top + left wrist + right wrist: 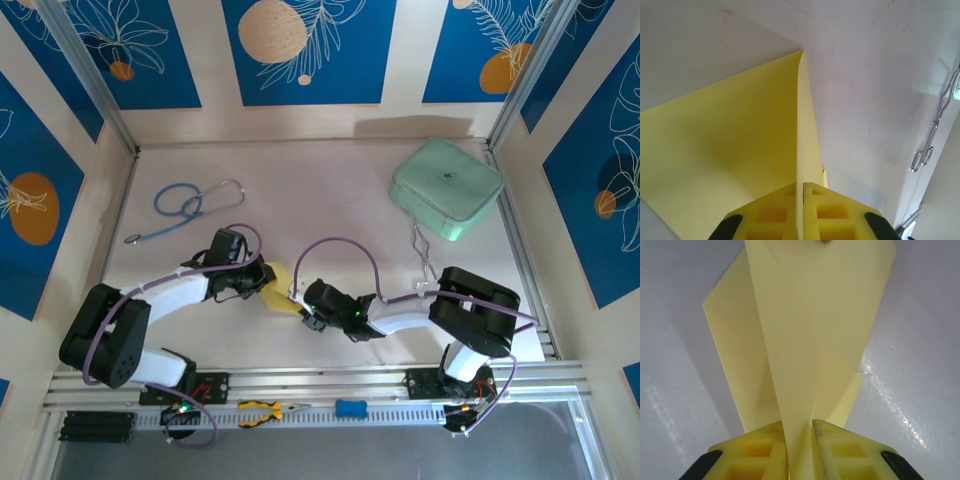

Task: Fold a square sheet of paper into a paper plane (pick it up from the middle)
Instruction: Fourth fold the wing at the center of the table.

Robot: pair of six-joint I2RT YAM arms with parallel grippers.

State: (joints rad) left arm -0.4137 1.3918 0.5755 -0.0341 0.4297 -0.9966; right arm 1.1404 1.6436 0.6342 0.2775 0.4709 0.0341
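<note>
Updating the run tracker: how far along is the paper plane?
Done: the yellow paper is picked up and shows diagonal creases with overlapping layers. In hand: the left gripper pinches it; the right gripper is part open around it. Remaining: no finished dart shape yet, so more folds remain.

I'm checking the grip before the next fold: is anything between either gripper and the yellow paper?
Nothing visible: the left gripper pinches the yellow paper directly, and the right gripper is part open with the paper between its fingers; the mint-green case lies apart.

No text, number or brand can be read anywhere. The mint-green case carries a small dark mark on its lid, but it is too small to read.
</note>
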